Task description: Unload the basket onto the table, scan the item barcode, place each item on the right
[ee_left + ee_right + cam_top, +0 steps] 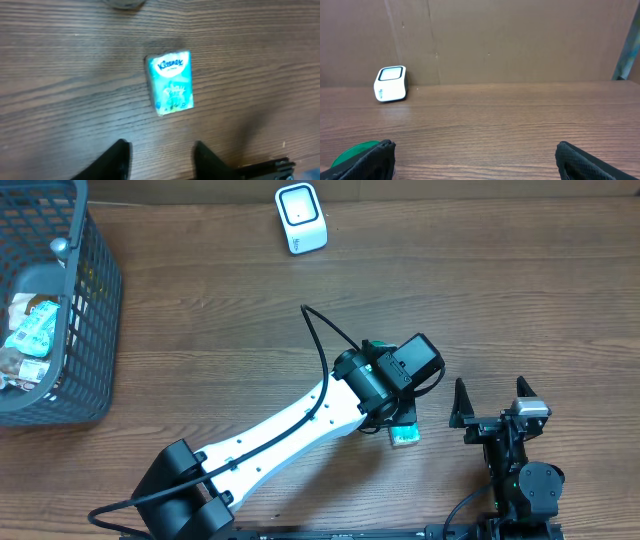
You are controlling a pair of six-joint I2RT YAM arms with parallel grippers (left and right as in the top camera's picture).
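- the small teal kleenex tissue pack (170,82) lies flat on the brown wooden table (60,100), not yet grasped.
- the left gripper (162,159) hovers just short of it, fingers apart and empty.
- the right gripper (491,395) is spread wide, holding nothing.
- pickup and showing the barcode to the white boxy scanner (300,218) are judged still to do.

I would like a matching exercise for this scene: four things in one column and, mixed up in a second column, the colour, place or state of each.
Column one
1. tissue pack
2. scanner
3. basket
4. right gripper

Column two
A. open, holding nothing
B. white, standing alone at the far side
C. teal, lying flat
D. grey mesh, at the far left

Pairs: 1-C, 2-B, 3-D, 4-A
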